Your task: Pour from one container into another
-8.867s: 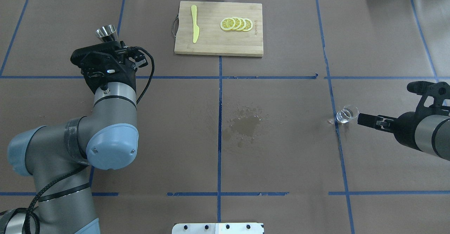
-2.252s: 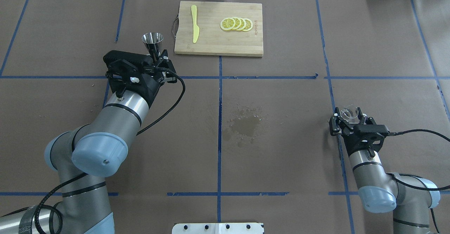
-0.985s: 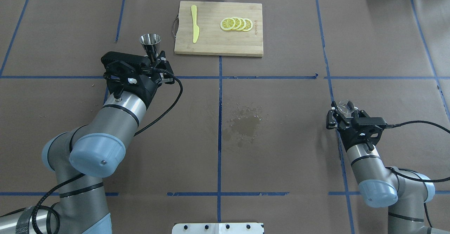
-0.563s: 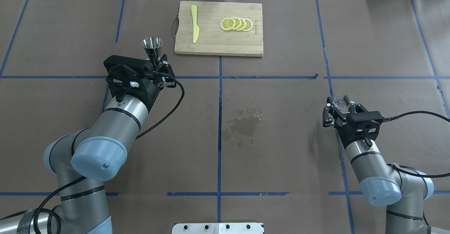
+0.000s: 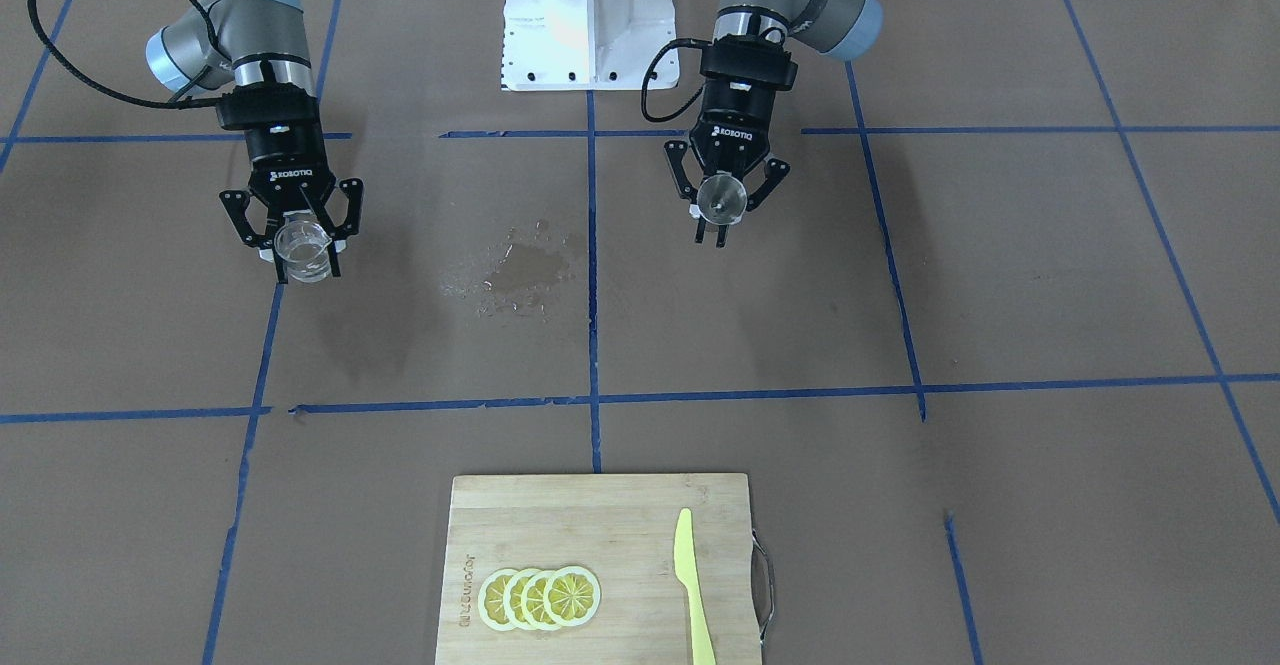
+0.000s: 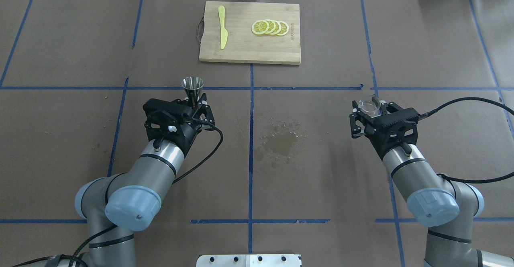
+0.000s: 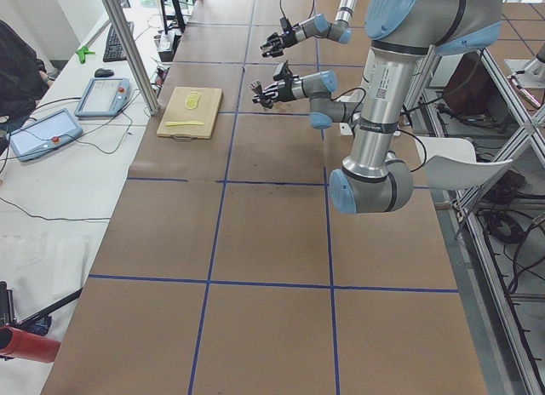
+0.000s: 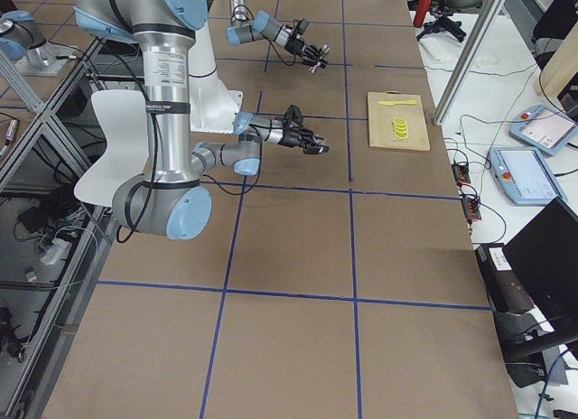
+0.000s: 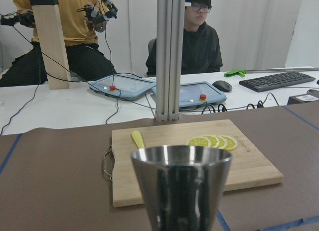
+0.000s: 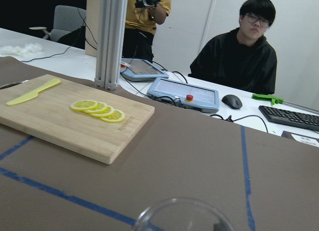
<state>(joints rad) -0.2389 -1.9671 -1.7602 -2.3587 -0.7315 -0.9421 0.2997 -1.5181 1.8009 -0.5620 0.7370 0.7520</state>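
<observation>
My left gripper (image 6: 195,99) is shut on a steel measuring cup (image 6: 192,84), upright and held above the table left of centre. From across the table the cup (image 5: 720,197) sits between the gripper's (image 5: 722,217) fingers. It fills the bottom of the left wrist view (image 9: 182,183). My right gripper (image 6: 371,107) is shut on a small clear glass (image 6: 369,105), held off the table at the right. That glass (image 5: 302,248) shows in the gripper (image 5: 298,250) in the front-facing view too. Only its rim (image 10: 182,216) shows in the right wrist view.
A wet patch (image 6: 279,142) darkens the brown paper at the centre, between the two grippers. At the far side lies a wooden cutting board (image 6: 241,50) with a yellow knife (image 6: 222,27) and lemon slices (image 6: 270,27). People sit beyond the table's far edge (image 9: 199,37).
The left gripper carried the steel cup right and back toward the robot. The right gripper closed on the glass, lifted it and moved it left, toward the centre.
</observation>
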